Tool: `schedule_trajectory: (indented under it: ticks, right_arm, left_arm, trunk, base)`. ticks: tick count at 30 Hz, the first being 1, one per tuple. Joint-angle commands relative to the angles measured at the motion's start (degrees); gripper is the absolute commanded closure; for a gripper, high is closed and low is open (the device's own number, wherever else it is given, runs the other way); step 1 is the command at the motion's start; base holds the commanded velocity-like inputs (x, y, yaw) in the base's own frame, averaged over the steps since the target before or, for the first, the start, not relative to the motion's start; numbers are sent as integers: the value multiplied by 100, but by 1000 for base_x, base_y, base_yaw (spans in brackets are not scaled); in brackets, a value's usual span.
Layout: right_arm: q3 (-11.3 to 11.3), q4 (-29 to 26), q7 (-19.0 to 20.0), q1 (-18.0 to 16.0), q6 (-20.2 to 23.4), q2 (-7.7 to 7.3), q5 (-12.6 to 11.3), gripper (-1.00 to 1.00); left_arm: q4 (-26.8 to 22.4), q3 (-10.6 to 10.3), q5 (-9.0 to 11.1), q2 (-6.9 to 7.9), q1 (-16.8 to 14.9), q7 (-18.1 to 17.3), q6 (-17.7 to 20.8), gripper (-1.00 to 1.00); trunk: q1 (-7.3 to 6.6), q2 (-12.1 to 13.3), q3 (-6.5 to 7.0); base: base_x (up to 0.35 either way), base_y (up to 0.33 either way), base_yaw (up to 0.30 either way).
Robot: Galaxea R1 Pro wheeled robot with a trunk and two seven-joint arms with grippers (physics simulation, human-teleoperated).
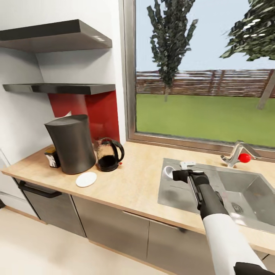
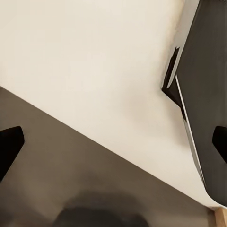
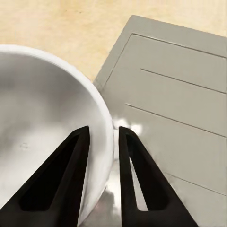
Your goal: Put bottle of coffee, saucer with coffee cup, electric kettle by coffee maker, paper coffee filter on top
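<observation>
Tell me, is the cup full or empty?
Empty. The right wrist view looks into the cup and shows a bare white inside, with the jaws straddling its rim.

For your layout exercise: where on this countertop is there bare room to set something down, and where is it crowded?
Free: the broad stretch of kitchen countertop between the saucer and the sink, from window sill to front edge. Crowded: the left end, where the coffee maker, electric kettle and bottle of coffee cluster. The right gripper straddles the coffee cup rim on the drainboard.
</observation>
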Motion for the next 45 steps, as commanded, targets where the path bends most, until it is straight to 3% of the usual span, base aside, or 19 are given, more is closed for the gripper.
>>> schedule_trajectory:
  ticks: [1,34,42,45]
  right_arm:
    - [-23,-10,62,-6,24,30,59,100]
    - [-24,10,62,-6,18,40,76,100]
    - [-25,217,60,-6,27,52,69,100]
    - [134,307,39,-6,420,144,90,100]
  left_arm:
    - [-10,39,-60,-3,-2,-2,17,-100]
    - [-8,31,-60,6,-3,-7,18,-100]
    - [-10,64,-60,91,-3,17,24,-100]
    - [-11,60,-60,87,-3,40,21,-100]
  trunk:
    - [4,-12,-11]
    - [4,-12,-11]
    - [4,-12,-11]
    - [4,-12,-11]
  base:
    - [0,313,0]
    - [0,314,0]
    - [0,314,0]
    - [60,327,0]
